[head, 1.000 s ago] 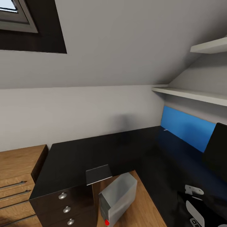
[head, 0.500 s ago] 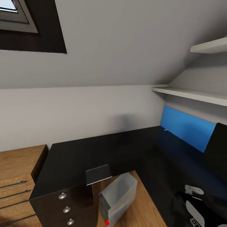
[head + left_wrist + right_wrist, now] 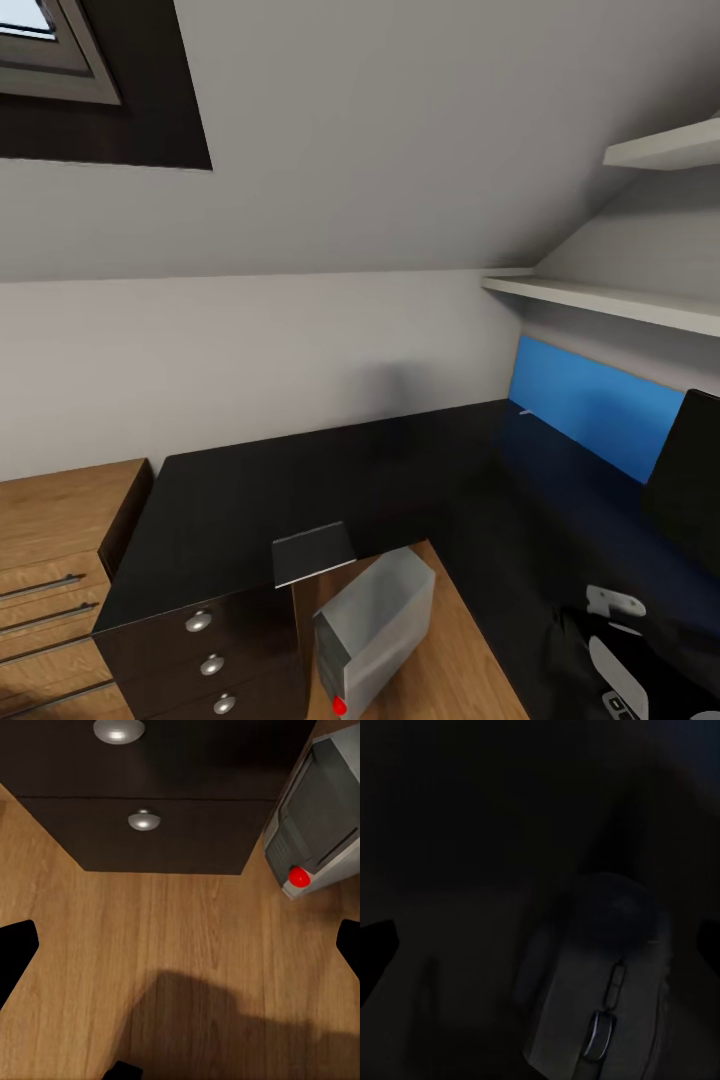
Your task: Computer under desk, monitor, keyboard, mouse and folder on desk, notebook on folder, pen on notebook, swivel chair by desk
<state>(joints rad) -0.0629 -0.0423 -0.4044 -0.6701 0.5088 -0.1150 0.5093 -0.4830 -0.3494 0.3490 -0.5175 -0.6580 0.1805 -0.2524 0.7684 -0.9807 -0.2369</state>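
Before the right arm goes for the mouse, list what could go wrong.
The mouse lies dim against the black desk under the open right end effector; a grasp could miss or slip. The notebook sits right at the desk edge above the computer; an arm sweep might knock it off.
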